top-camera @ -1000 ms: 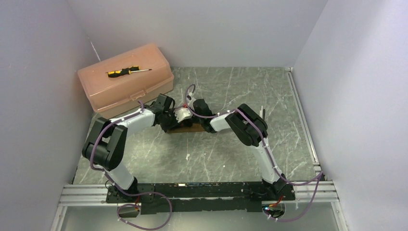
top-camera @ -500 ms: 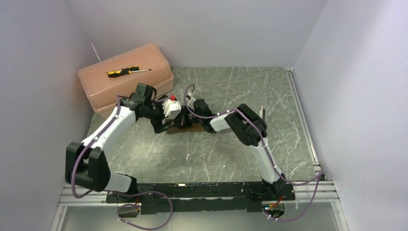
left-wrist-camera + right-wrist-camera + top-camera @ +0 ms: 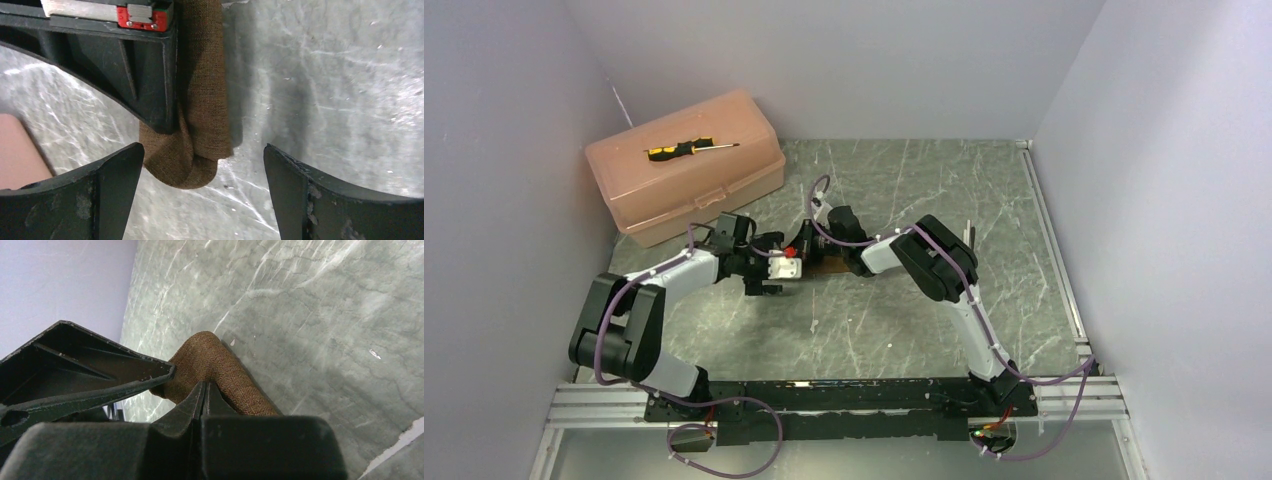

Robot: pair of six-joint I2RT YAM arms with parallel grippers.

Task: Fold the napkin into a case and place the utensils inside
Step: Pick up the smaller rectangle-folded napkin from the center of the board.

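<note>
Grey marbled table [image 3: 904,310], pale walls; left gripper [image 3: 202,200] agape, empty; right gripper [image 3: 204,390] closed, seemingly pinning napkin [image 3: 205,100].

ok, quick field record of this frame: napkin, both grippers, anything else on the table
napkin: brown cloth, rolled or folded into a narrow strip, lying on the table
left gripper: open, fingers either side of the napkin's end, not gripping
right gripper: shut, resting at the napkin
utensils: none identifiable
pink box: far left of table, lid closed
screwdriver: yellow and black handle, lying on the box lid
</note>
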